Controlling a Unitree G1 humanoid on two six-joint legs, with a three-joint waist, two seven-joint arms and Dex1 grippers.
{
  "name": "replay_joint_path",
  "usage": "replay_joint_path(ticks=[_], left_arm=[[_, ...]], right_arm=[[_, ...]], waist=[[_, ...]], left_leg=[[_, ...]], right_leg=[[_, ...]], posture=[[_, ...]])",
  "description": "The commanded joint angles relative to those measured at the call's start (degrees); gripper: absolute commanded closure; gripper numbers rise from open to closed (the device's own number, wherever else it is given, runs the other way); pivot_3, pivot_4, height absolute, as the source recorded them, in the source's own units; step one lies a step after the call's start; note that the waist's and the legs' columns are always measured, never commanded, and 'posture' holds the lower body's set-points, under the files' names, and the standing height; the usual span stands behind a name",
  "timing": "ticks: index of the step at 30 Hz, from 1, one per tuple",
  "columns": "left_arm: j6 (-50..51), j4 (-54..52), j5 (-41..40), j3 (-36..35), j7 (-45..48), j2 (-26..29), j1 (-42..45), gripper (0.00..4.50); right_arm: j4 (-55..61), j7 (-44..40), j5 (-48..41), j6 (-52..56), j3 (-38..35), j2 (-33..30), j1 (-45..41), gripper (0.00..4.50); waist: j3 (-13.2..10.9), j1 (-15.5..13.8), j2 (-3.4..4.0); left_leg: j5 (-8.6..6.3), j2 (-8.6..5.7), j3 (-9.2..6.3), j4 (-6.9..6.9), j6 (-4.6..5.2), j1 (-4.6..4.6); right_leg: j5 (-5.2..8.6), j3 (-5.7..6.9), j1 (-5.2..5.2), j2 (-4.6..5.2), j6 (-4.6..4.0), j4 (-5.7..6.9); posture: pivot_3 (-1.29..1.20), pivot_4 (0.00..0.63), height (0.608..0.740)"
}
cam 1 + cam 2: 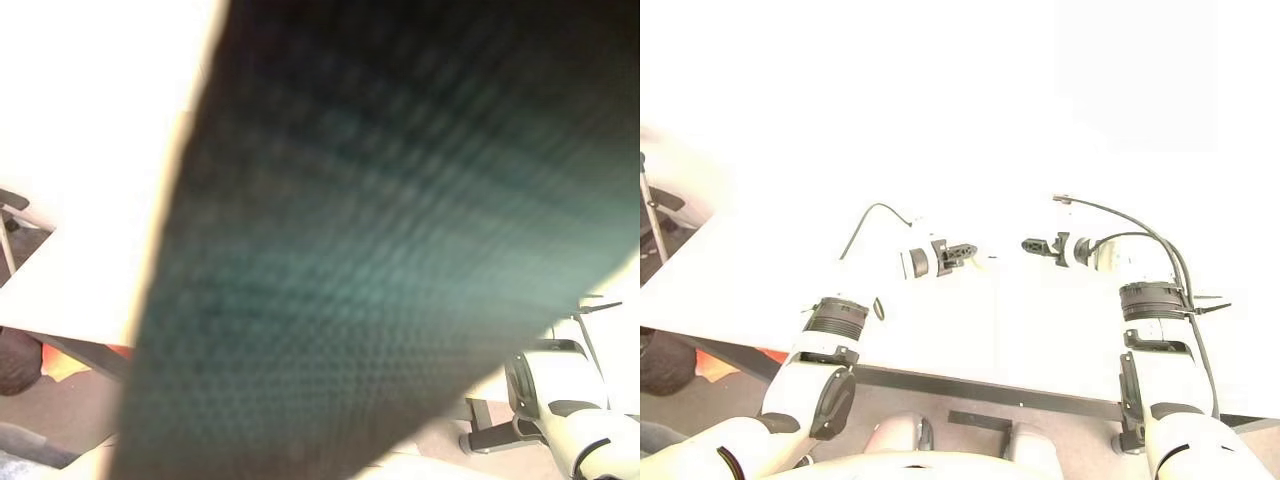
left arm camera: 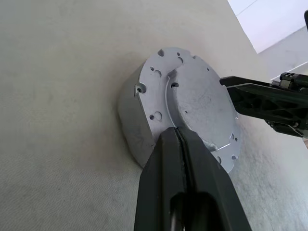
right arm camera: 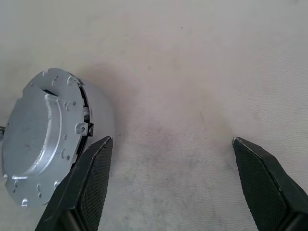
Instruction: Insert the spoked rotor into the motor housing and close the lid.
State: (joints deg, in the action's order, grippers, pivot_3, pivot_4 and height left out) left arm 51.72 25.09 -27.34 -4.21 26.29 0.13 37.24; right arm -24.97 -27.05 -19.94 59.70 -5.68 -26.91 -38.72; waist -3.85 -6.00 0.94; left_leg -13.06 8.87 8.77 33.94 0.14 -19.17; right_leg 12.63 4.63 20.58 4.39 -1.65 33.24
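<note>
The silver round motor housing (image 2: pixel 137 122) stands on the pale table (image 3: pixel 192 57). The lid (image 2: pixel 197 101), a flat plate with small holes and a raised centre, lies on top of it; a thin dark gap shows along one side of it (image 3: pixel 86 115). The spoked rotor is hidden. My left gripper (image 2: pixel 176 131) is shut, its tips resting against the lid's raised centre. My right gripper (image 3: pixel 172 140) is open, with bare table between its fingers and the housing just outside one finger (image 3: pixel 91 183). In the right eye view the two grippers face each other (image 1: pixel 962 251) (image 1: pixel 1032 243).
A dark green blurred band (image 1: pixel 380 250) covers most of the left eye view. The table's front edge (image 1: pixel 940 380) runs beneath my arms, with floor below. Black cables (image 1: pixel 1140 235) loop from the right wrist.
</note>
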Motion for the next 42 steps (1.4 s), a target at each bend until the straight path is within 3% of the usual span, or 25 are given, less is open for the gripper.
replay_joint_path(ticks=[1,8,13,19,25,42], left_arm=[[0.51,2.91,1.58,0.95,-1.09,-0.31,-0.42,4.50],[-0.91,4.96,2.06,0.40,-1.91,-0.56,0.37,4.50],[-0.90,4.84,2.04,0.53,-2.13,-0.64,0.25,4.50],[-1.00,5.03,2.14,0.60,-2.21,-0.74,0.22,4.50],[-1.18,5.05,2.21,0.67,-2.27,-0.81,-0.02,4.50],[-1.53,5.09,2.19,0.70,-2.70,-0.64,-0.09,4.50]], right_arm=[[-0.78,4.51,2.64,-1.40,-2.37,-1.46,-0.20,0.01],[-2.43,8.60,2.47,-3.22,-4.82,-1.16,-1.11,0.01],[-4.01,9.81,-0.92,1.62,-9.57,0.19,-3.22,0.01],[-0.22,4.59,-10.28,19.03,-14.66,2.21,-5.02,0.01],[4.13,3.74,-14.05,28.00,-18.48,4.39,-4.77,0.01],[5.41,10.66,-12.50,30.10,-24.83,15.63,-4.98,0.01]], waist=[[0.00,0.00,0.00],[0.01,0.00,0.01],[0.01,-0.01,0.01],[0.03,0.14,-0.01],[0.13,-0.18,0.18],[0.14,-1.09,0.19]], left_leg=[[0.00,0.00,0.00,0.00,0.00,-0.03],[0.01,-0.02,0.00,-0.01,0.00,-0.12],[0.05,-0.04,0.01,-0.11,-0.04,-0.14],[0.14,-0.06,0.01,-0.56,0.07,-0.11],[0.21,-0.04,0.01,-0.91,0.09,-0.09],[0.26,-0.05,0.01,-0.91,0.01,-0.12]], right_leg=[[0.00,0.00,0.00,0.00,0.00,-0.05],[-0.01,-0.02,0.00,0.02,-0.01,-0.06],[-0.21,-0.02,0.00,0.02,-0.35,-0.04],[-0.22,-0.02,0.01,0.00,-0.38,-0.01],[-0.16,-0.02,0.27,-0.08,-0.51,0.19],[-0.12,-0.03,0.40,-0.04,-0.58,0.39]], posture=[[0.00,0.000,0.740],[0.00,0.000,0.740],[0.00,0.000,0.740],[0.00,0.000,0.740],[0.00,0.000,0.740],[0.00,0.000,0.740]])
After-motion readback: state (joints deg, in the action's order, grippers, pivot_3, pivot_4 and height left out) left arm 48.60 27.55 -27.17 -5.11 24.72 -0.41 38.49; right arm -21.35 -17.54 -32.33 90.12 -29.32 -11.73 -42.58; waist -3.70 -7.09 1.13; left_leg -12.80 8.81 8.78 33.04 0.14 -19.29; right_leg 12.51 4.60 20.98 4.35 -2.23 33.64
